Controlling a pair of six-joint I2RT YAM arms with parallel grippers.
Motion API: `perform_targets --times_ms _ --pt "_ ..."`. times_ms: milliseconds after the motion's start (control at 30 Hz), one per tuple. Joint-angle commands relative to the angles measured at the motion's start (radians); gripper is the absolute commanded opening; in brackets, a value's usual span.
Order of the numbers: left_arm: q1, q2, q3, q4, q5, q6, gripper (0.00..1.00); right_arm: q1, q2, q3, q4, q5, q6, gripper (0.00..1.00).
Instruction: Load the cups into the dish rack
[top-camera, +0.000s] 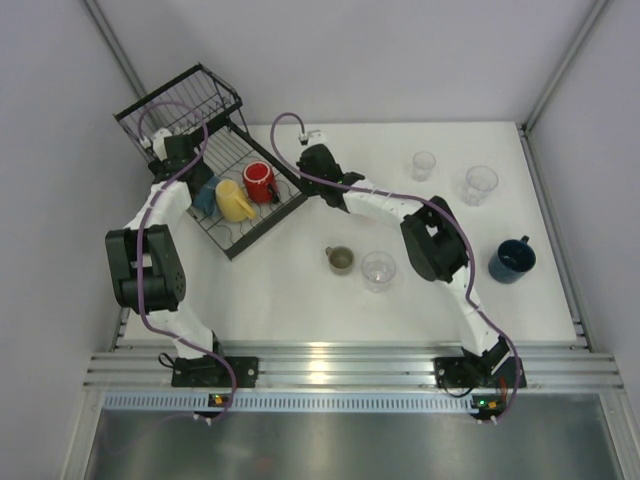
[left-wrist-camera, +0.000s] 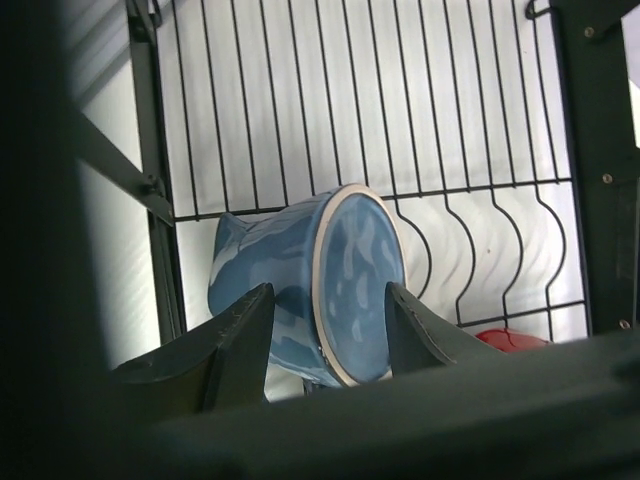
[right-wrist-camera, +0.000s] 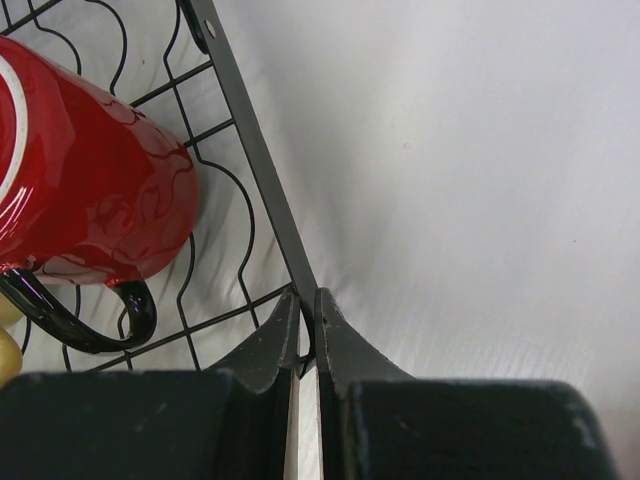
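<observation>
My left gripper (left-wrist-camera: 328, 300) straddles the blue mug (left-wrist-camera: 350, 260) lying sideways in the dish rack (left-wrist-camera: 600, 150) tray, clamped or loose I cannot tell, while my right gripper (right-wrist-camera: 307, 310) pinches the rack's rim beside the red mug (right-wrist-camera: 90, 190); the placing looks done, so next I should let go cleanly.

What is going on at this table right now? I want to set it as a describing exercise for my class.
Two robot arms are loading cups into the dish rack. The left gripper straddles a blue mug lying on its side in the tray; whether it grips is unclear. The right gripper is pinched on the rack's edge wire beside a red mug. A yellow mug is in too. An olive mug, a dark blue mug and three clear tumblers stand on the table.
</observation>
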Motion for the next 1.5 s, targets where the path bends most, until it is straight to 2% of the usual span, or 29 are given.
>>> perform_targets --times_ms 0,367,733,900,1167,1467 --pt "0.009 -0.037 -0.018 -0.023 0.038 0.002 0.54 -0.033 -0.022 -0.037 -0.058 0.076 0.005 0.00" --pt "0.008 -0.142 0.008 -0.025 0.057 0.024 0.54 -0.053 -0.022 -0.070 -0.044 0.058 0.008 0.00" --pt "0.008 -0.203 -0.031 -0.037 0.028 0.059 0.54 -0.084 -0.033 -0.094 -0.051 0.062 0.010 0.00" --pt "0.018 -0.249 -0.022 -0.048 -0.087 0.070 0.54 -0.098 -0.035 -0.106 -0.047 0.048 0.007 0.00" --pt "0.074 -0.251 0.066 -0.049 0.026 0.005 0.55 -0.108 -0.041 -0.128 -0.029 0.036 -0.006 0.00" --pt "0.071 -0.292 0.110 -0.049 0.029 -0.025 0.55 -0.116 -0.042 -0.132 -0.019 0.027 -0.013 0.00"
